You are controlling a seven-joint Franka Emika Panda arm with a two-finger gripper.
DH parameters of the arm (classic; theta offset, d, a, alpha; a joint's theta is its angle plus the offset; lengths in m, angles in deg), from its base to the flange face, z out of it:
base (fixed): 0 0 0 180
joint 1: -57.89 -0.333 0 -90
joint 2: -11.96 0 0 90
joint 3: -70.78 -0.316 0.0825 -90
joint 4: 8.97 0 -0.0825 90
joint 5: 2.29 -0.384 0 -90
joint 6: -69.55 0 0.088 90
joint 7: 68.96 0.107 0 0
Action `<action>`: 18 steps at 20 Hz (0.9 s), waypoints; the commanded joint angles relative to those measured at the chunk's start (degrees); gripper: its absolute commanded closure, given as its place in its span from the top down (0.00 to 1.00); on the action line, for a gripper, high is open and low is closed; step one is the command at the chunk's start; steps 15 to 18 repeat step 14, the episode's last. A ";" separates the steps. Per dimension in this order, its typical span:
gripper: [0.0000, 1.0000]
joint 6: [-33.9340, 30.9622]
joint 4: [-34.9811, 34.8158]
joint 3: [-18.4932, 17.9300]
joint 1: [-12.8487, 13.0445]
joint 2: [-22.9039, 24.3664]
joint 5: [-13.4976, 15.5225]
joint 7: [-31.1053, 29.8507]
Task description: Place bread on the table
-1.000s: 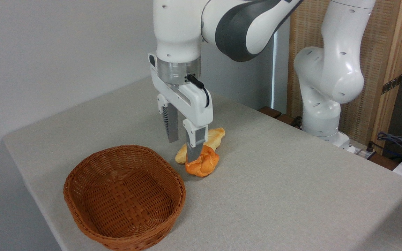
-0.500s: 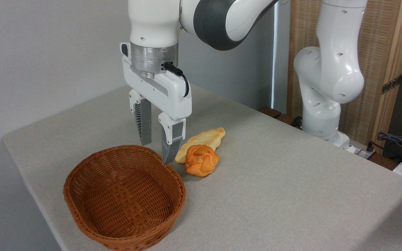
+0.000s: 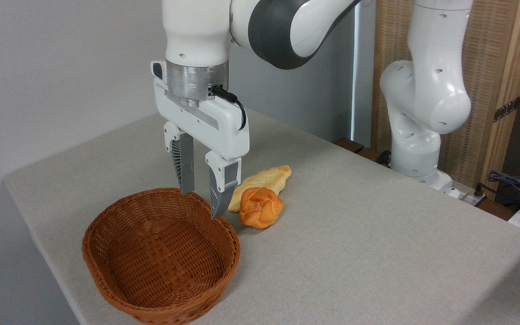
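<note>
Orange-golden and knotted, the bread (image 3: 261, 213) sits on the grey-beige table (image 3: 368, 253) toward its middle, touching a pale braided loaf (image 3: 264, 179) behind it. Round and lumpy, the roll shows no clear long axis. Above the wicker basket's (image 3: 160, 257) far rim, the gripper (image 3: 201, 198) hangs with fingers parted, holding nothing.

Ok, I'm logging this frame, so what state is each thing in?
end effector: open, empty, over the basket's far rim
bread: on the table, free, touching the loaf
braided loaf: lying on the table
basket: upright, empty
table: holds both breads and the basket
</note>
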 commanded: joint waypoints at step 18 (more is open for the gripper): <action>1.00 -0.02 1.03 19.26 -20.50 -1.05 3.21 -0.41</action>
